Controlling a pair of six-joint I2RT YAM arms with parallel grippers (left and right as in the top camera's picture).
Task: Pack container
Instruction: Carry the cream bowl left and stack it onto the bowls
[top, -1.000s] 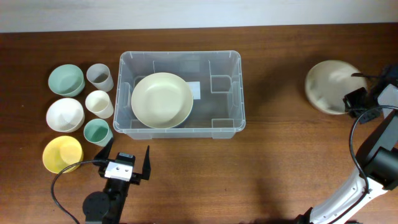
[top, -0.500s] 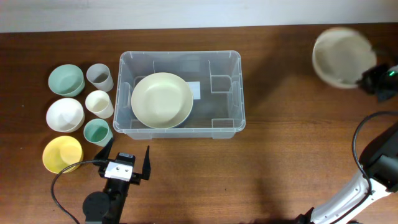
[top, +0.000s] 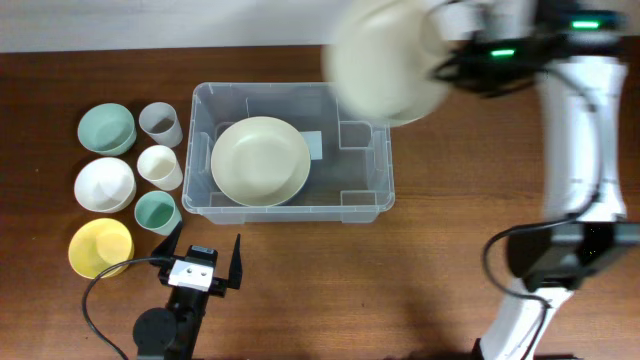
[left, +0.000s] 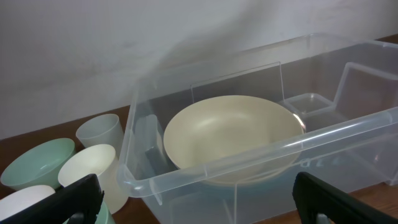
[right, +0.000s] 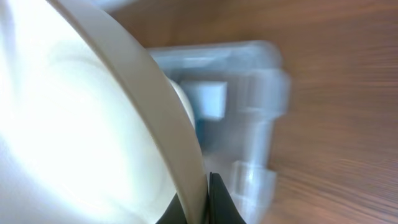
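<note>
The container (top: 366, 192) is a large clear bin at the table's middle, with a cream bowl (top: 260, 160) lying in its left half. My right gripper (top: 448, 55) is shut on the rim of a pale bowl (top: 385, 62), held blurred in the air over the container's back right corner. In the right wrist view the pale bowl (right: 81, 124) fills the left side, its rim pinched at my right gripper (right: 200, 202), and the container (right: 252, 93) lies beyond. My left gripper (top: 205, 262) stands open in front of the container (left: 205, 165), nothing between its fingers (left: 74, 199).
Left of the container stand a green bowl (top: 106, 128), a white bowl (top: 104, 184), a yellow bowl (top: 100, 247), a grey cup (top: 161, 124), a cream cup (top: 160, 166) and a green cup (top: 157, 211). The green cup is close to my left gripper.
My right arm has swung the pale bowl from the table's far right edge up and leftward to above the container's back right corner. The left arm has not moved.
</note>
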